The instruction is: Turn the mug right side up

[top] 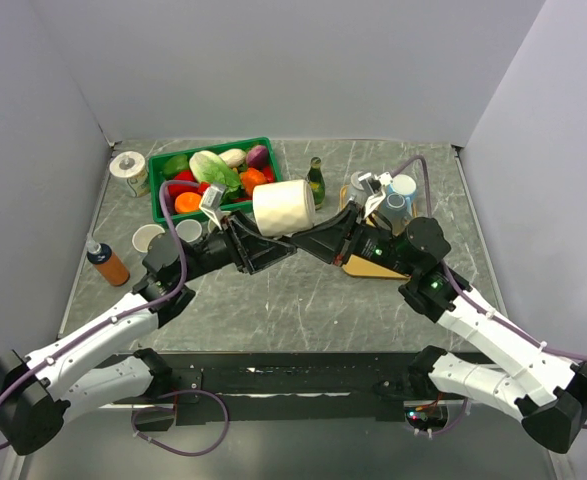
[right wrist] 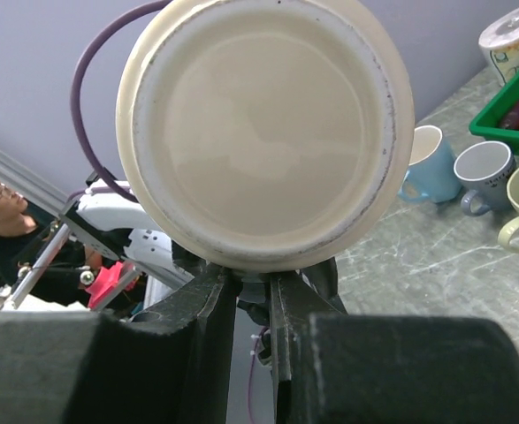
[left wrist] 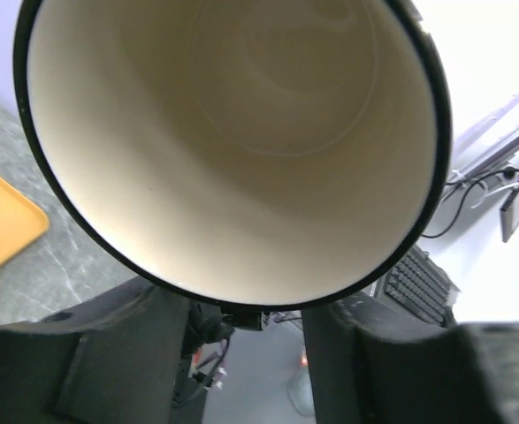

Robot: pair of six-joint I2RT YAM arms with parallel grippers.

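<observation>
Currently mid-flip: over the table (top: 303, 300) centre the mug (top: 284, 206) lies sideways between both arms, right gripper (right wrist: 252, 291) pinching it near the base, left gripper (left wrist: 246, 327) spread below its mouth; next needs a firm left grip before right releases.

I read the top view as bright and evenly lit from above, with soft shadows under the arms on the table (top: 303, 300). In both wrist views the mug (left wrist: 241, 132) looks slightly soft, and the fingers (right wrist: 210, 336) are dark and blurred. The left wrist view's right side is overexposed.
</observation>
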